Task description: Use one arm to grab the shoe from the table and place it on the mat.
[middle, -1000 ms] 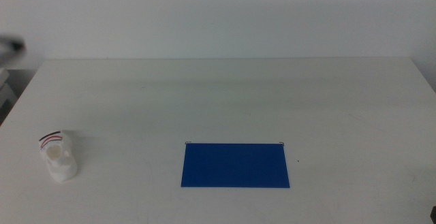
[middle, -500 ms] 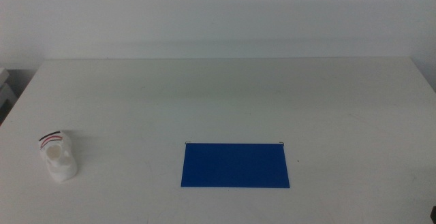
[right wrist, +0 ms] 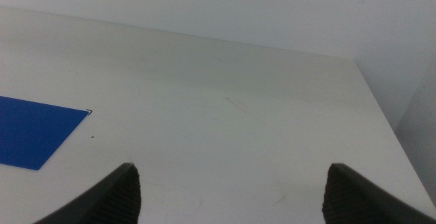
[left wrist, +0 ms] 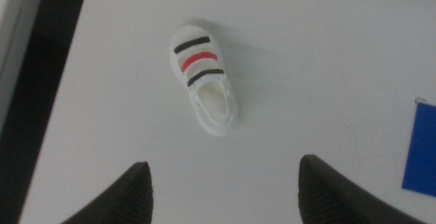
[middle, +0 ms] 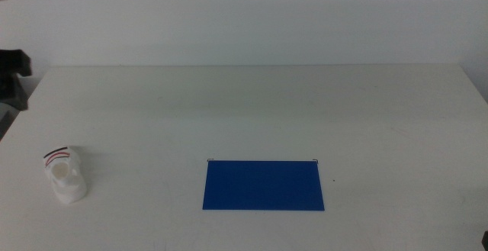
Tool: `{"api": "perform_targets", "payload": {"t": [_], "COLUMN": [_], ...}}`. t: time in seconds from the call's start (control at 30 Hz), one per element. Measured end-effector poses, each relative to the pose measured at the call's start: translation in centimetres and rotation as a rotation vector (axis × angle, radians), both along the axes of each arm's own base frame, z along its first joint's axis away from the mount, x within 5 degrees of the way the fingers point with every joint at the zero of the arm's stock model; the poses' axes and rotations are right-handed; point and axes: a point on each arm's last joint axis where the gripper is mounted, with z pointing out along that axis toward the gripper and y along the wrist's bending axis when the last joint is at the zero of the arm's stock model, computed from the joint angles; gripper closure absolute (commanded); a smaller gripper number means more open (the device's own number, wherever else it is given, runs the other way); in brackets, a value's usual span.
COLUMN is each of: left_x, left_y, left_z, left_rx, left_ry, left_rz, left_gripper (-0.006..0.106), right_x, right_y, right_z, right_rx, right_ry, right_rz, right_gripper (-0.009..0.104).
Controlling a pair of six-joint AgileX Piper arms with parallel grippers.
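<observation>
A: Middle view first. Shoe (middle: pixel 67 176) low on the left side of the white desk (middle: pixel 252 114), resting on bare desk, well apart from the mat (middle: pixel 263 185). Mat flat, dark blue, near the front edge, well to the right of the shoe's line. Dark piece of the arm (middle: pixel 12 72) at the picture's left edge, beyond the desk's far-left corner.

B: Left wrist view next. Left end effector (left wrist: pixel 225 190) released, jaws spread wide, above the desk with nothing between them. Shoe (left wrist: pixel 203 79) beyond the jaws, lying flat, two black straps and a red one showing, untouched. Sliver of mat (left wrist: pixel 421 148) at the frame's edge.

A: Right wrist view last. Right end effector (right wrist: pixel 231 193) likewise released, jaws wide apart, gripping nothing, over bare desk. Corner of the mat (right wrist: pixel 34 132) off to one side, clear of both jaws.
</observation>
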Motion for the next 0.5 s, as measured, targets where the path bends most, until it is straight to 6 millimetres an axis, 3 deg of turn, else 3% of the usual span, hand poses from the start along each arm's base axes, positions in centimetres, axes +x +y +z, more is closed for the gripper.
{"api": "perform_targets", "payload": {"t": [0.5], "left_x": [6.6], "left_y": [0.5], "left_z": [-7.7], "left_rx": [-0.030], "left_ry": [0.216], "left_rz": [0.180], "left_gripper": [0.052], "right_x": [0.0], "right_y": [0.0], "right_z": [0.0], "right_rx": [0.000], "right_ry": [0.000], "right_rz": [0.000], "right_gripper": [0.017]}}
